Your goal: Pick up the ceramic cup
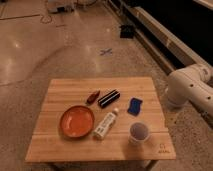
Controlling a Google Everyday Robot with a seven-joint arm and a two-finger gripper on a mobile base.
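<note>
Camera view: The ceramic cup (139,132) stands upright near the front right corner of the wooden desk (55,145), mouth up, touching nothing. A white bottle (106,125) lies on its side just left of it, beside an orange plate (77,122). A blue item (134,106) sits behind the cup. The robot's white arm (192,87) hangs off the desk's right edge; the gripper is hidden by the arm, so whether its jaws are parted or closed cannot be told.
</note>
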